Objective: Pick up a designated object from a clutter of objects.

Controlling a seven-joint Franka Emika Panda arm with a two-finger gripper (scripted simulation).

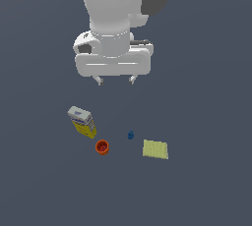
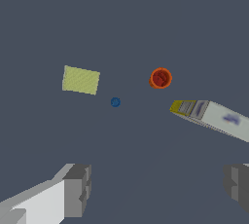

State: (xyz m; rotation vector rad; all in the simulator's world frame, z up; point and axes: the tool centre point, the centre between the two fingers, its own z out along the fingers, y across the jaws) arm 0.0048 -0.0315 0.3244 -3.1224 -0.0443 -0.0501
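While my gripper [image 1: 116,80] hangs spread and empty high above the floor [image 1: 206,185], the carton [image 1: 82,122] stands beside the orange cup [image 1: 102,147] (approach not begun); next I must descend over it

Both feeds look flat and evenly lit to me, moderate brightness, no obvious light src. Floor [image 1: 206,190] is a uniform dark slate w/ no gradient toward its edges. I see no cast shadows under the carton [image 1: 82,122], orange cup [image 1: 102,147], blue item [image 1: 130,134] or pale-yellow pad [image 1: 155,149] (they look almost pasted on). No glare or hot spots; the arm's white shell [image 1: 110,9] shows only soft shading at its sides. Low res in both views: carton print is a smear, edges jaggy. Wrist view: gripper [image 2: 156,186] fingers [image 2: 78,189] look sharp-edged, nothing defocused, no bending at the frame borders, though the carton looks strongly stretched by perspective.
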